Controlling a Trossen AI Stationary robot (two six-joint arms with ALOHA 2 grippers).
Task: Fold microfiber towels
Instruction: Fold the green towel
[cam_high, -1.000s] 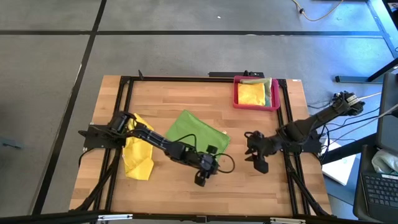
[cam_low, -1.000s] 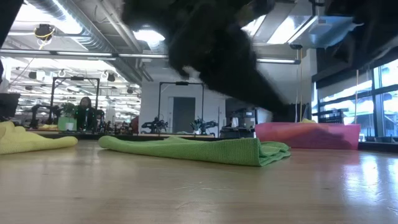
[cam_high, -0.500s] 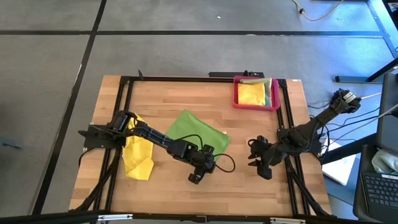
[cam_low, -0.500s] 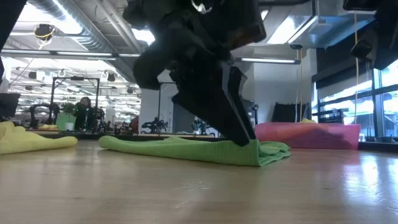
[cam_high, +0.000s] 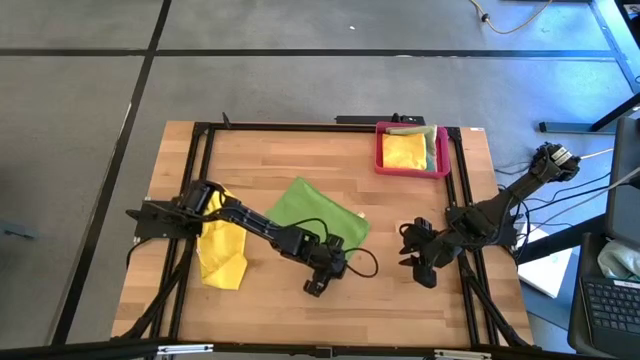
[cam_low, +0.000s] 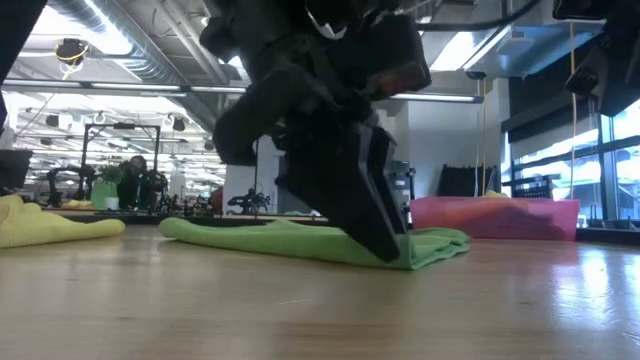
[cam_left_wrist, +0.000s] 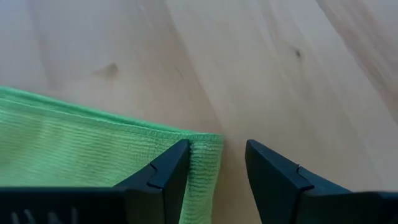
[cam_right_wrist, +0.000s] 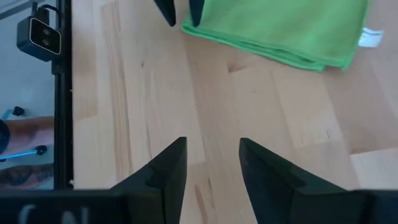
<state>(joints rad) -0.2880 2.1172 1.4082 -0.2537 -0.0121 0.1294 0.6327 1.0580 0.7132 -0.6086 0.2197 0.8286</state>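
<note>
Left gripper (cam_left_wrist: 214, 165): our fingers parted, straddling the green towel (cam_left_wrist: 74, 143) corner.
Right gripper (cam_right_wrist: 211, 168): ours, parted, empty, above the table (cam_high: 400, 310).

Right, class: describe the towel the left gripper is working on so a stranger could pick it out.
Start at the wooden table; near its middle lies a bright green towel, folded flat. The left gripper is open at its corner. The yellow towel beside it is crumpled.

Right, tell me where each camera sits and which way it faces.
High: overhead, straight down; both arms, green towel, yellow towel, pink tray.
Low: table-top height, level; left gripper at the towel's corner.
Left wrist: down past its open fingers at that corner.
Right wrist: right gripper over bare wood.
All share the green towel.
</note>
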